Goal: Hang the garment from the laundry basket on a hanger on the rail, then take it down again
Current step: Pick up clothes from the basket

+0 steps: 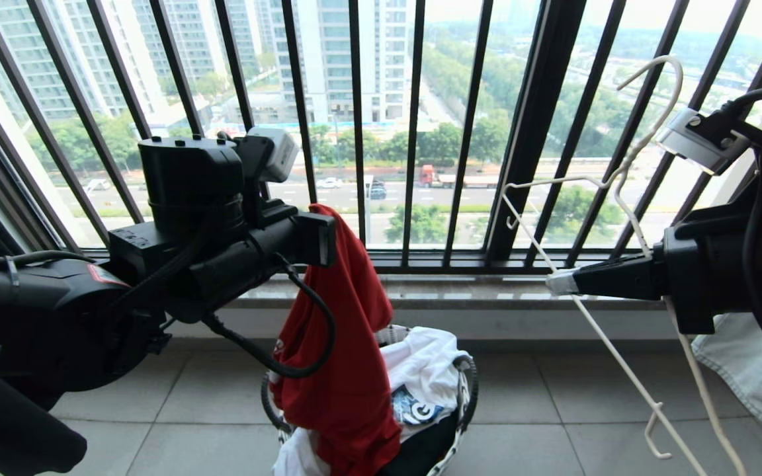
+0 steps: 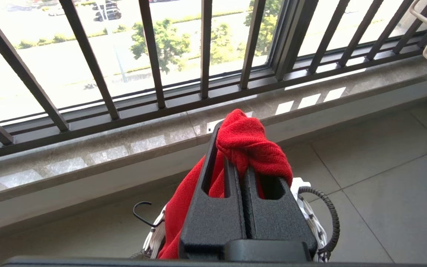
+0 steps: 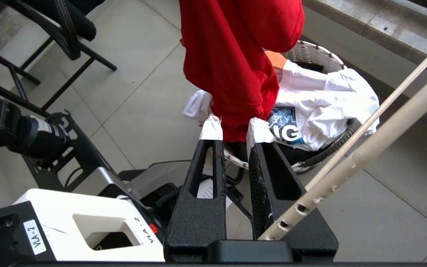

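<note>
Red garment (image 1: 348,370) hangs bunched from left hand (image 2: 235,148)

left gripper (image 1: 318,218) fingertips: buried in the red T-shirt (image 1: 348,370)
laundry basket (image 1: 467,390): front cut off
white wire hanger (image 1: 619,370): lower end leaves frame

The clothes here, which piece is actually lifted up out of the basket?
The red T-shirt: it hangs from the left gripper, whose jaws are shut on a bunch of it. The white printed shirt lies in the laundry basket.
</note>
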Motion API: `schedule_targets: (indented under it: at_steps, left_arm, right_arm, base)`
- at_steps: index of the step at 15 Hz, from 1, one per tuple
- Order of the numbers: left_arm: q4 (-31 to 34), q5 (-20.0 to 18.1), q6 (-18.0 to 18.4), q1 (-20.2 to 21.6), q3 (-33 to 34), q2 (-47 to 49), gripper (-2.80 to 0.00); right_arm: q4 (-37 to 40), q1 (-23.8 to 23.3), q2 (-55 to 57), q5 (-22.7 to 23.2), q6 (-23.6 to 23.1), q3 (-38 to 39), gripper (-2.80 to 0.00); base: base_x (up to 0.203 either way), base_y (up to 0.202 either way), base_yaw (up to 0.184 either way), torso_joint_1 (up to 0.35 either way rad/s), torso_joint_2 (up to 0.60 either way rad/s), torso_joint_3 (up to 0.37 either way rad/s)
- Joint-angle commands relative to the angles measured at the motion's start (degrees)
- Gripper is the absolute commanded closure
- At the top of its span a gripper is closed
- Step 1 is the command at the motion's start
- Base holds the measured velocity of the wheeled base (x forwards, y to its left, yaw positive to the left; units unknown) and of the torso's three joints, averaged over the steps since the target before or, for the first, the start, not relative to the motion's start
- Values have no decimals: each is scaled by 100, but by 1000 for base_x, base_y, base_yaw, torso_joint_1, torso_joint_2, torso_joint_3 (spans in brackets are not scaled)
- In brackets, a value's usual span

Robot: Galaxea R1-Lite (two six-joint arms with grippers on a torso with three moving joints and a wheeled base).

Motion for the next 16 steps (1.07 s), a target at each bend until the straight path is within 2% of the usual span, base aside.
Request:
schedule_targets:
  at_steps: [1,11,15,16]
  left_arm:
    - [-20,6,9,-6,9,55,0]
    - [-70,-2,-25,3,106,48,0]
    - [-1161,-11,-18,3,265,189,0]
    - [-1177,5,-27,3,183,202,0]
  right_arm:
    - [10,7,-1,16,0,-1,0]
    - [10,8,-1,16,0,8,0]
    - [10,17,14,24,-5,8,0]
    - [15,57,31,25,0,8,0]
  base:
    - [0,0,0,-7,2,203]
    - [0,0,0,3,1,169]
    - [0,0,0,1,-1,7]
    - [0,0,0,0,0,0]
